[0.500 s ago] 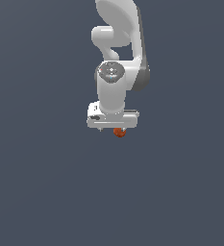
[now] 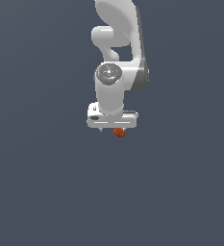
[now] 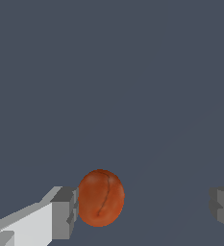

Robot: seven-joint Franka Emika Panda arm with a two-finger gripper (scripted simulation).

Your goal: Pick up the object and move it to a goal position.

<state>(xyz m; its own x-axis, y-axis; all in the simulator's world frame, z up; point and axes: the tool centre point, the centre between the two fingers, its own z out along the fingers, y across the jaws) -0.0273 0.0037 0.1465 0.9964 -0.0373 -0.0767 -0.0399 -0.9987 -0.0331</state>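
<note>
Orange-red and rounded, the object (image 3: 101, 197) sits between the fingers of the gripper (image 3: 142, 209), though not in the middle; the wrist view shows it right against one grey pad (image 3: 64, 213), touching or nearly so, while the other pad (image 3: 222, 208) stands well apart from it; so the gripper is spread wide and grips nothing yet. From the exterior view the white gripper (image 2: 112, 129) hangs straight down from the arm, and the object (image 2: 119, 132) peeks out just below its body, toward the exterior view's right of its centre; whether it rests on the grey counter (image 2: 46, 192) I cannot tell for certain, as nothing there marks a surface.

To my eye the step in hand is the closing. It would go best if the gripper first shifted a little so the object lay midway between the pads; closing as it stands, the far finger would sweep in and could roll so round a thing aside. A slow, even squeeze across its widest part seems wise, then a straight lift; no goal marker shows in either view.
</note>
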